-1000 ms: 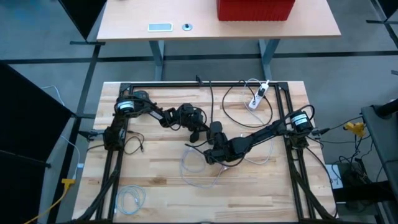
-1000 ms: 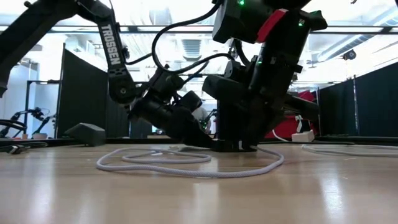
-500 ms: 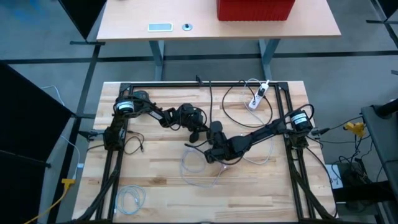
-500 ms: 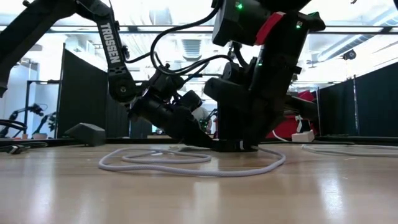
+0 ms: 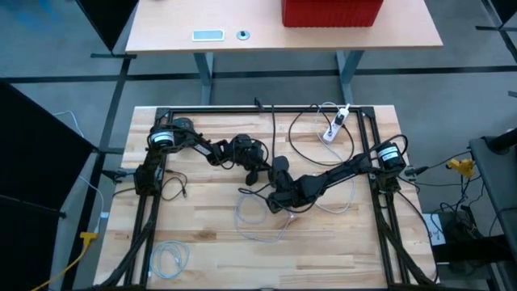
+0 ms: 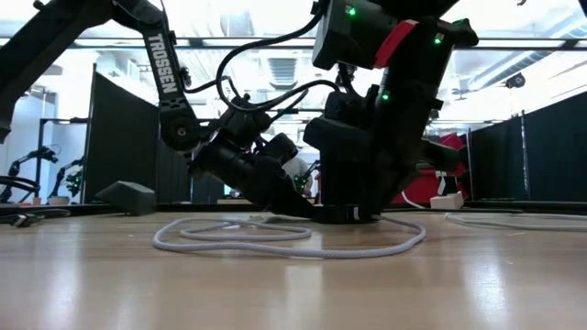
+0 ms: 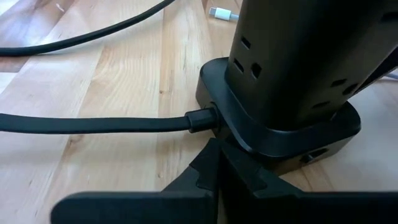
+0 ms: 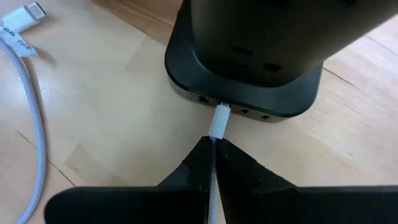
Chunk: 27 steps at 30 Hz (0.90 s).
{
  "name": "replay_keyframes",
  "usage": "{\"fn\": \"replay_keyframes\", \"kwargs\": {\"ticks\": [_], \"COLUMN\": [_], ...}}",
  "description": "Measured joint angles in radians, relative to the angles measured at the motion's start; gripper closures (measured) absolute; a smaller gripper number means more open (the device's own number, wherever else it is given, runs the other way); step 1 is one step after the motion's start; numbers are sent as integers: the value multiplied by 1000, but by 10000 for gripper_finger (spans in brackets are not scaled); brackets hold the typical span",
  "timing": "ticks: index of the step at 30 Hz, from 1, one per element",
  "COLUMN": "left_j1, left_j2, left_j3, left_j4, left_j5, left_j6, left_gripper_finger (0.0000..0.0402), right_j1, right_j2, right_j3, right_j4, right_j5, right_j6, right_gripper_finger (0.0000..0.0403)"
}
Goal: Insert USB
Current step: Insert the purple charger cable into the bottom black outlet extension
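High view: both arms meet mid-table [image 5: 202, 234] around a black power tower [image 5: 279, 171], the right end effector [image 5: 279, 194] beside the left end effector [image 5: 260, 174].

Low view: a white cable [image 6: 284, 240] loops on the wood before the tower's base.

Left wrist view: its fingers are pressed together against the base, beside a black power cord [image 7: 93, 122].

Right wrist view: clenched on the cable, it holds the white USB plug [image 8: 219, 121] at a port [image 8: 225, 108]. Judged risk: slight tilt could jam the plug or push the tower away.
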Motion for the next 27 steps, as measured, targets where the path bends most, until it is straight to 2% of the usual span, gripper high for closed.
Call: {"fn": "replay_keyframes", "kwargs": {"ticks": [9, 21, 22, 27], "left_j1": [0, 9, 10, 21], "left_j2": [0, -11, -13, -73], "left_j3": [0, 0, 0, -4], "left_j4": [0, -19, -22, -137], "left_j5": [1, 8, 9, 26], "left_j6": [1, 12, 12, 52], "left_gripper_finger": [401, 401, 401, 401], "right_j1": [0, 11, 13, 50], "right_j2": [-1, -17, -20, -114], "right_j3": [0, 0, 0, 1], "right_j4": [4, 9, 9, 4], "right_j5": [21, -39, -43, -83], "right_j6": [18, 21, 21, 8], "right_gripper_finger": [401, 362, 356, 279]}}
